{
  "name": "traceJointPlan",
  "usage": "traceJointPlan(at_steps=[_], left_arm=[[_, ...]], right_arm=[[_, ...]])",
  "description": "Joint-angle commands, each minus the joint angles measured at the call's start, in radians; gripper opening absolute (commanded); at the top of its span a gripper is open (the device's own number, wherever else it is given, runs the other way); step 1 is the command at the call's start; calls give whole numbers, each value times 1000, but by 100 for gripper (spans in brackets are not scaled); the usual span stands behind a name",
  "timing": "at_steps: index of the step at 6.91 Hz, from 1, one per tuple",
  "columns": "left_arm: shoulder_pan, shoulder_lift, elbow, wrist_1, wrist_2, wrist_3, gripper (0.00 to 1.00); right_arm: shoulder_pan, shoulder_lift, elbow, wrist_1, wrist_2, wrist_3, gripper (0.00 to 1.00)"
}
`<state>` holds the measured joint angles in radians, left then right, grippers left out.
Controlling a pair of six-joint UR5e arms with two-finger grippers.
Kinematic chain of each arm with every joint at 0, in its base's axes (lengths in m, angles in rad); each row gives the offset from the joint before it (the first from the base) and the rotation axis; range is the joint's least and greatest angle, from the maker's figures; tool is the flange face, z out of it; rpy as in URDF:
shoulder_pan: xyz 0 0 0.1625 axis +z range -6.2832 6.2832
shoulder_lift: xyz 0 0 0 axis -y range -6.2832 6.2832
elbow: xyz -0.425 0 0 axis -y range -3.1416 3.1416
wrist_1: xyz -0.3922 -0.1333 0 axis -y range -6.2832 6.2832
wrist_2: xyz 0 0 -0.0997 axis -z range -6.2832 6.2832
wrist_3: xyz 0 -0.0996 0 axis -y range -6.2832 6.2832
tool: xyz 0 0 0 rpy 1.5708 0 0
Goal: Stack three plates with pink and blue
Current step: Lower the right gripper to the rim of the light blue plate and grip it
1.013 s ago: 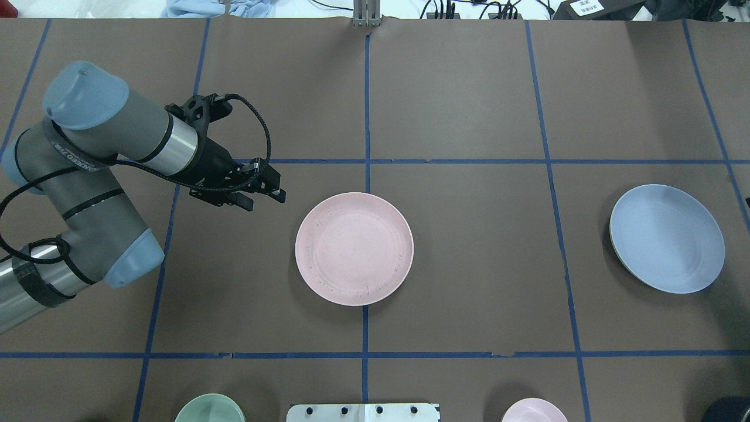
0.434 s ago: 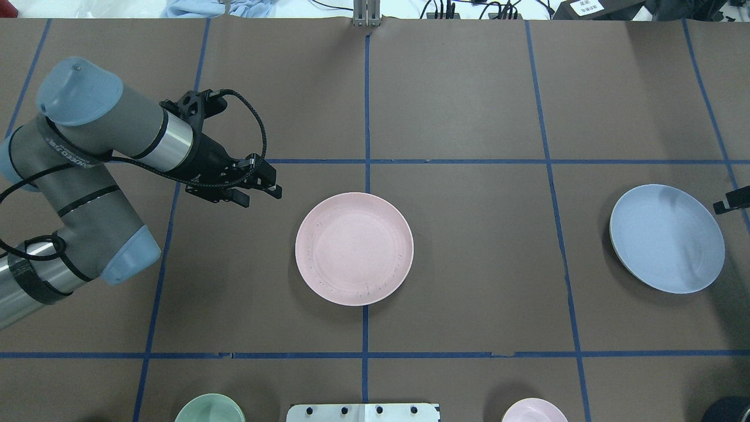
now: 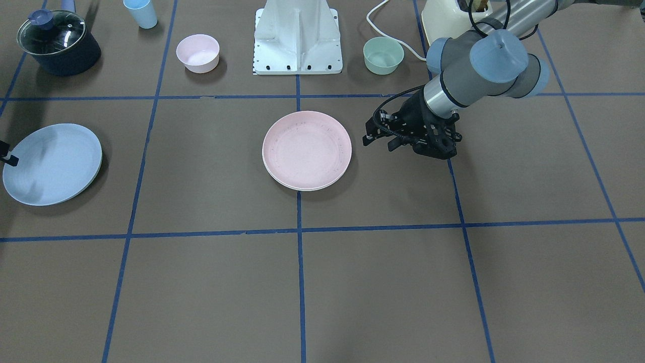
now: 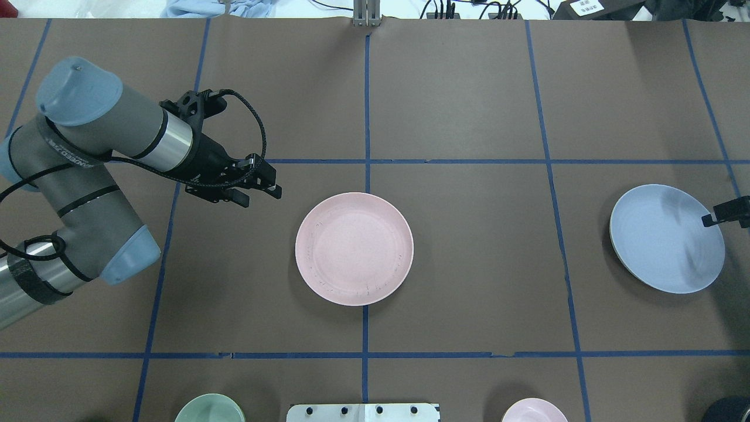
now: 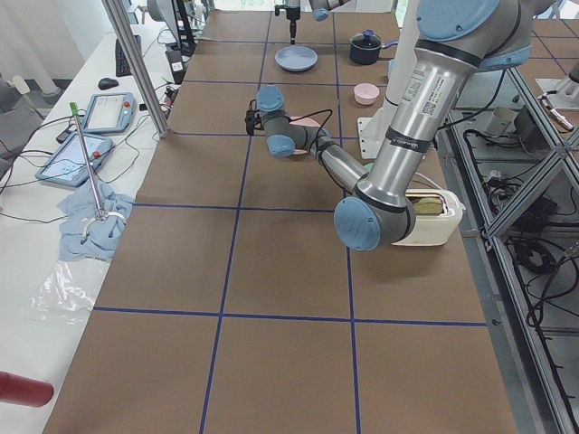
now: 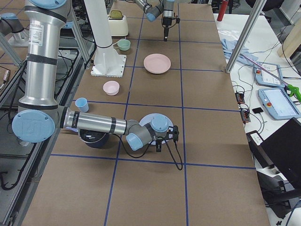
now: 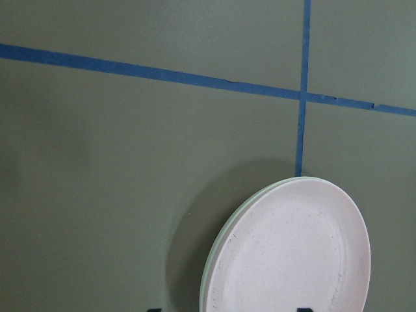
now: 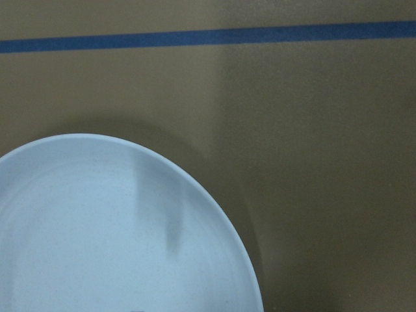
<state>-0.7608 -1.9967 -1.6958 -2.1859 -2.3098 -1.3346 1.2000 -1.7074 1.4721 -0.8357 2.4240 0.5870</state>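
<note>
The pale pink plate [image 4: 354,248] lies at the table's middle, on top of a pale green plate whose rim [image 7: 218,239] shows beneath it in the left wrist view. My left gripper [image 4: 270,189] hovers just left of this pair, apart from it, open and empty. The light blue plate [image 4: 667,238] lies alone at the right. My right gripper [image 4: 710,220] reaches in from the right edge over the blue plate's rim. Only one dark finger shows, but the gripper is open. The right wrist view shows the blue plate [image 8: 97,234] close below.
By the robot's base [image 3: 298,38] stand a mint-green bowl [image 3: 383,55], a small pink bowl [image 3: 197,52], a light blue cup [image 3: 141,12], a dark lidded pot [image 3: 58,41] and a cream toaster [image 3: 448,20]. Blue tape lines grid the brown table.
My right gripper has come into view from the right edge and moved left over the blue plate's rim. My left gripper drew back slightly from the pink plate, then held still.
</note>
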Motion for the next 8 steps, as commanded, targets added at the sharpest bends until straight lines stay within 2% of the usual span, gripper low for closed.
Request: traceJointPlan(at_steps=[1, 2, 4, 6, 7, 8], left_arm=[[0, 1, 2, 0, 1, 0, 75], [0, 1, 2, 0, 1, 0, 75], [0, 1, 2, 0, 1, 0, 75], [-2, 1, 2, 0, 1, 2, 75], [-3, 1, 2, 0, 1, 0, 75], [-3, 1, 2, 0, 0, 0, 75]], right_arm=[[-13, 5, -22, 20, -2, 5, 88], [-14, 6, -29, 18, -2, 5, 84], [-26, 9, -36, 20, -2, 5, 83], [-30, 11, -44, 20, -3, 5, 72], [-33, 11, -44, 20, -3, 5, 52], [-33, 11, -44, 20, -3, 5, 24]])
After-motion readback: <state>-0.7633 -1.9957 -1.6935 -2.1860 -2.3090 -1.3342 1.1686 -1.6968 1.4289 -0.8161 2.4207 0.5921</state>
